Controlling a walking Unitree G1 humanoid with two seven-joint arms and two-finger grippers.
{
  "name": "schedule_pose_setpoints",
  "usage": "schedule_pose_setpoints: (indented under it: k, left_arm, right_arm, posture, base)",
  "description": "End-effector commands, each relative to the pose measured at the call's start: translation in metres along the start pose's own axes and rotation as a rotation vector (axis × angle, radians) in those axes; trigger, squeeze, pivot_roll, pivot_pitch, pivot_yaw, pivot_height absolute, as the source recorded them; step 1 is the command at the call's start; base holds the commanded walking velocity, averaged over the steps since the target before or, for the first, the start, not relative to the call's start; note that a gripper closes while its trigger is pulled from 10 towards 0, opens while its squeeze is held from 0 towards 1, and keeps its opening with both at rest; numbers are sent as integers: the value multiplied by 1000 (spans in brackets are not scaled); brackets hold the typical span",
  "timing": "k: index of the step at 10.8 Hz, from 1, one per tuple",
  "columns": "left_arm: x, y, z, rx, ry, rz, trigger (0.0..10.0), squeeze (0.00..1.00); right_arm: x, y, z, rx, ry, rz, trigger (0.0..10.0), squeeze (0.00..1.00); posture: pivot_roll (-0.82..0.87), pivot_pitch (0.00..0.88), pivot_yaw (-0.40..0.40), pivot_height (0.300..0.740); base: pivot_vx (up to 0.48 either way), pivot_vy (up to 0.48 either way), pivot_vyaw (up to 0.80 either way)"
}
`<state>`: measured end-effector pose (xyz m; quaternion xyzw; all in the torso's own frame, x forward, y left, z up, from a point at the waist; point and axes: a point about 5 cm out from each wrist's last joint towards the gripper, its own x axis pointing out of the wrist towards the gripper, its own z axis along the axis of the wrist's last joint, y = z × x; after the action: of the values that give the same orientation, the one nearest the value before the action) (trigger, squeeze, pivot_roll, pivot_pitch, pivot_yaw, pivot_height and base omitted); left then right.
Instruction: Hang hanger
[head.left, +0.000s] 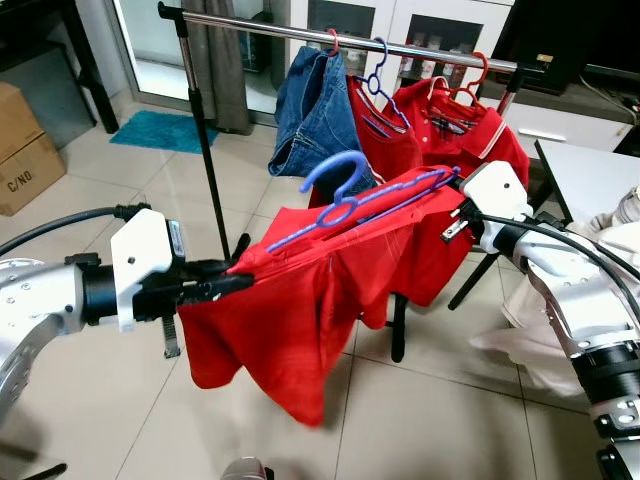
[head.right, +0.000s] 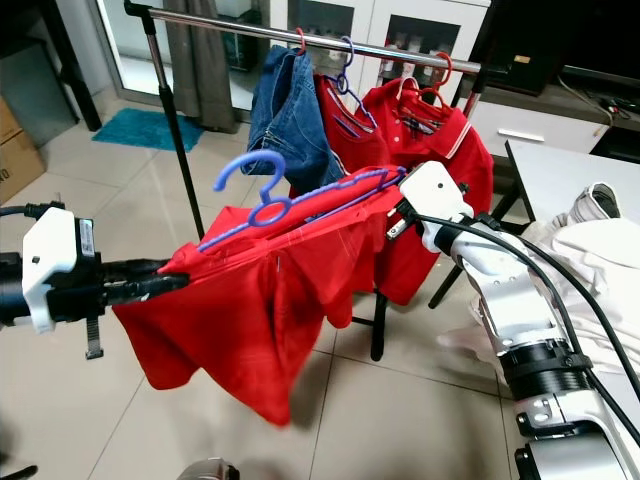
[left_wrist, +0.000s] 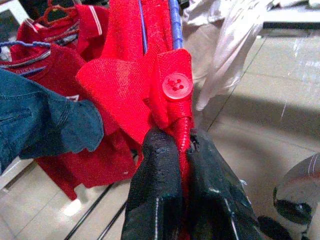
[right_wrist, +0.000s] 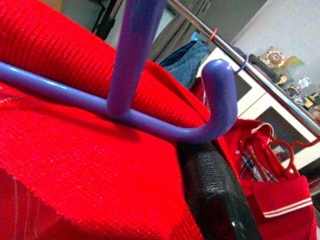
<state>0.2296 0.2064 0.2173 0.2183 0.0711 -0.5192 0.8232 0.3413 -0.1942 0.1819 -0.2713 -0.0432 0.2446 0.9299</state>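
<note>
Hanger (head.left: 352, 200) with red shirt (head.left: 300, 300) held below rail (head.left: 350, 42); my left tool (head.left: 232, 281) pinches shirt edge, right tool (head.left: 455, 205) clamps shirt edge; tiled floor (head.left: 420, 420).

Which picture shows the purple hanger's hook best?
The left eye view: the whole purple hanger with its hook shows above the red shirt, held between the left hand and right hand. The right eye view matches. The wrist views show only pieces.

You have a purple plastic hanger (head.left: 350, 200) lying nearly flat in mid-air, its hook pointing up, a red shirt (head.left: 300, 300) hanging below it. It sits below and in front of the metal rail (head.left: 420, 48), well apart from it.
</note>
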Motion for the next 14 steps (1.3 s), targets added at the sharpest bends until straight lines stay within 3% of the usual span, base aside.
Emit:
schedule_pose_setpoints:
  k: [1, 2, 3, 4, 5, 7, 9, 10, 11, 12, 13, 14]
  left_arm:
    - [-17, 5, -18, -46, 162, 94, 0, 0]
    - [-15, 7, -22, -53, 164, 182, 0, 0]
    - [-14, 5, -27, -80, 183, 195, 0, 0]
    - [-13, -3, -59, -217, 331, 286, 0, 0]
    - [-14, -7, -70, -246, 388, 311, 0, 0]
    - [-9, -19, -69, -280, 381, 249, 0, 0]
    - [-10, -20, -78, -251, 425, 286, 0, 0]
    - [-6, -6, -54, -131, 244, 301, 0, 0]
    - [-8, 1, -39, -99, 148, 291, 0, 0]
    - [-14, 10, -25, -99, 71, 272, 0, 0]
    - [-21, 16, -15, -122, 6, 224, 0, 0]
    - [-31, 24, -6, -141, -20, 161, 0, 0]
  right_arm:
    - [-31, -58, -19, 4, 135, -241, 0, 0]
    - [-31, -60, -19, 8, 135, -259, 0, 0]
    - [-31, -61, -18, 13, 132, -264, 0, 0]
    - [-29, -60, -18, 22, 120, -272, 0, 0]
    - [-28, -61, -17, 22, 115, -274, 0, 0]
    - [-29, -62, -16, 20, 114, -275, 0, 0]
    - [-29, -63, -17, 20, 118, -277, 0, 0]
    - [-27, -57, -19, 39, 128, -252, 0, 0]
    - [-25, -45, -24, 79, 131, -194, 6235, 0]
    - [-25, -22, -30, 124, 130, -75, 10000, 0]
    - [-28, 0, -35, 157, 126, 48, 10000, 0]
    - [-33, 23, -39, 183, 106, 160, 10000, 1000]
  posture:
    - [176, 24, -34, 740]
    - [175, 24, -35, 740]
    - [174, 24, -35, 740]
    - [174, 25, -34, 740]
    - [172, 25, -33, 740]
    - [171, 29, -33, 740]
    - [168, 31, -35, 740]
    - [171, 31, -42, 740]
    - [171, 30, -43, 740]
    - [174, 29, -43, 740]
    - [178, 28, -42, 740]
    - [181, 27, -39, 740]
  base:
    - [0, 0, 0]
    - [0, 0, 0]
    - [0, 0, 0]
    - [0, 0, 0]
    - [0, 0, 0]
    - [0, 0, 0]
    - [0, 0, 0]
    - [0, 0, 0]
    - [0, 0, 0]
    - [0, 0, 0]
    - [0, 0, 0]
    - [0, 0, 0]
